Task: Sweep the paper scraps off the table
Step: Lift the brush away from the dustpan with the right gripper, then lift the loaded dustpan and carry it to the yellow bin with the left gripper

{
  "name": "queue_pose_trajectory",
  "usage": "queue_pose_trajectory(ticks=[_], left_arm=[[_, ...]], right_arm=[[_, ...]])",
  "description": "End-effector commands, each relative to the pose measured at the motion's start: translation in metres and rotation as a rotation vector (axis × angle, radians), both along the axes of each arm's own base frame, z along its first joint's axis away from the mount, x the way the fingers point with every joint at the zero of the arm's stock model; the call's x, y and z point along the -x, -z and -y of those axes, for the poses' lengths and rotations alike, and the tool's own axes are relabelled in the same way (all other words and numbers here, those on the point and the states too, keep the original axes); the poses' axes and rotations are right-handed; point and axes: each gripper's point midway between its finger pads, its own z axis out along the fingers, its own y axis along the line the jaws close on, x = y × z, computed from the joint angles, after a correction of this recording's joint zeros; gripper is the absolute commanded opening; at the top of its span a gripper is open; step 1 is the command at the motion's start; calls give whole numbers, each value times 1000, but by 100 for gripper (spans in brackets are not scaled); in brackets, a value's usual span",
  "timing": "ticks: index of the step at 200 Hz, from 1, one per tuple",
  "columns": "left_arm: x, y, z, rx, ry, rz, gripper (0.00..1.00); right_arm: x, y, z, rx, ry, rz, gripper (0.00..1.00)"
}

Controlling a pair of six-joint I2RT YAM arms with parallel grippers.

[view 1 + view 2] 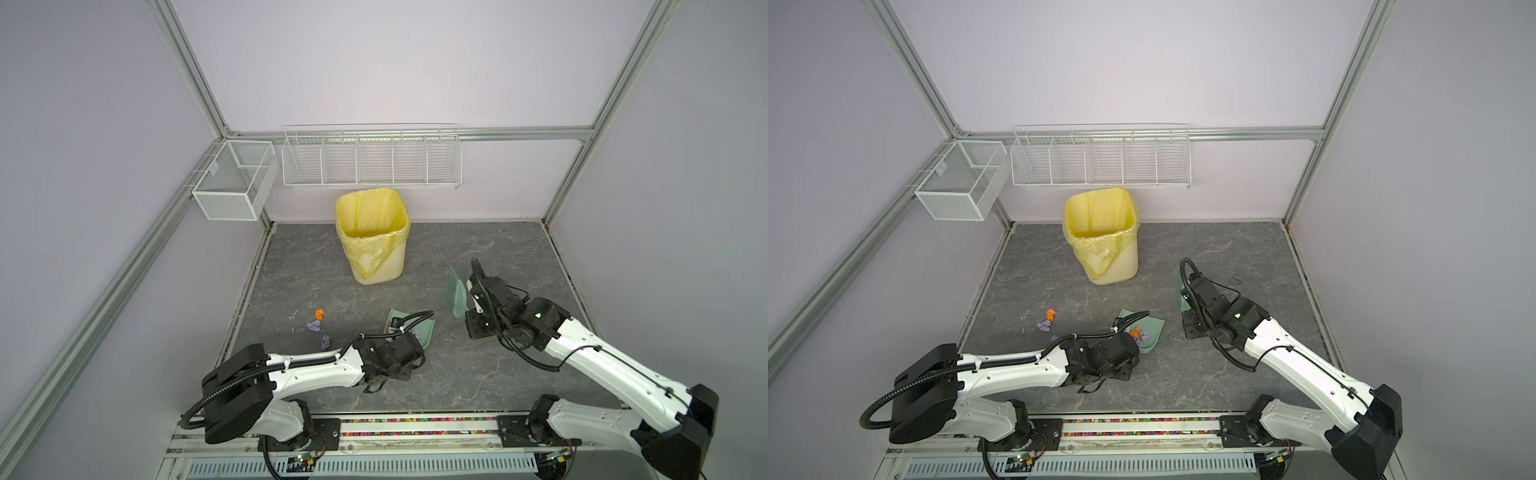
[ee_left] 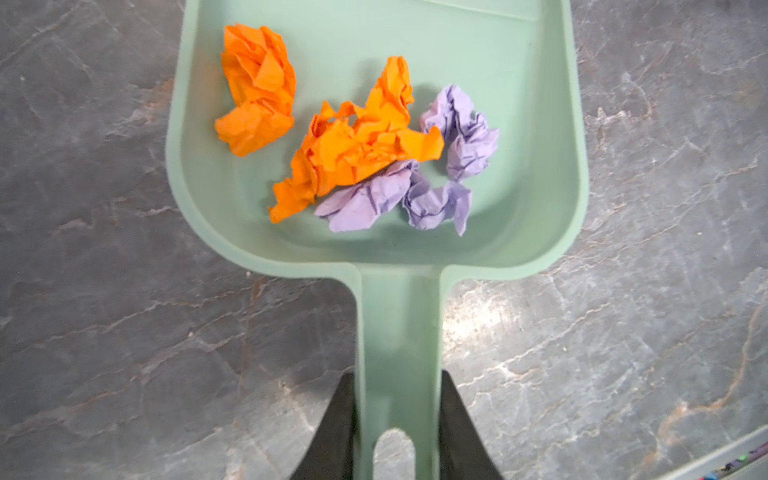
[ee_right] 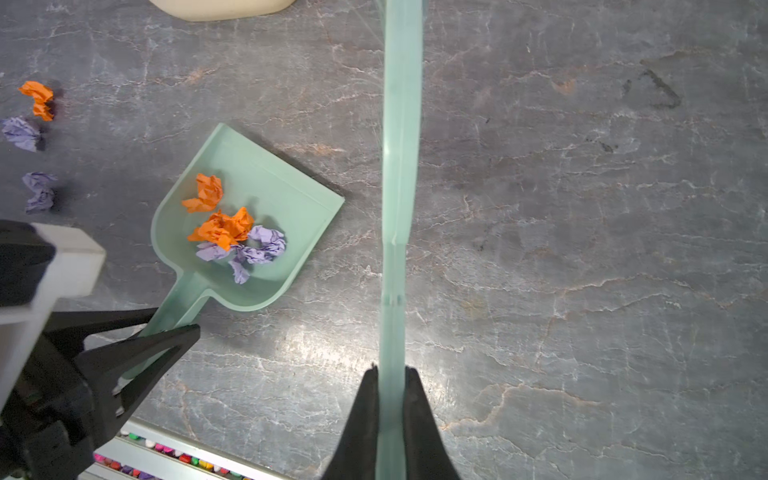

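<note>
A mint-green dustpan (image 2: 498, 62) lies flat on the table (image 1: 478, 374), and my left gripper (image 2: 399, 374) is shut on its handle. Several paper scraps sit in the pan: orange wads (image 2: 257, 87) and lilac wads (image 2: 461, 133). To the left of the pan, three paper scraps lie loose on the table: an orange one (image 1: 319, 314) and two lilac ones (image 1: 313, 326) (image 1: 325, 341). My right gripper (image 3: 390, 368) is shut on the handle of the mint-green brush (image 1: 456, 293), held above the table to the right of the dustpan (image 3: 282, 183), bristles pointing to the left.
A cream bin with a yellow liner (image 1: 372, 237) stands at the back centre of the table. White wire baskets (image 1: 372, 158) (image 1: 232, 183) hang on the back and left frame. A silver rail (image 1: 415, 424) edges the front.
</note>
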Motion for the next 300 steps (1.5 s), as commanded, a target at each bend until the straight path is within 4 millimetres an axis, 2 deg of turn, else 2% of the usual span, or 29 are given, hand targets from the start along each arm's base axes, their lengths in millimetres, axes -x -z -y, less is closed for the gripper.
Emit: queue_pose_trajectory(ticks=[1,64,110,181,225,300], left_arm=[[-6,-24,8,37,3,49,0],[-7,-61,12,71,18,65,0],[-8,-85,17,109,31,78,0],[-10,-122,26,137,70,111,0],[-24,-137,25,156,43,100,0],[-45,-181,20,148,56,153,0]], right_arm=[[-1,3,7,-8,36,0,7],[-1,17,12,0,64,-14,7],[-5,9,12,-24,78,22,7],[-6,12,16,-18,92,37,7],[-6,14,15,-29,94,41,7],[-1,15,20,-38,98,50,7]])
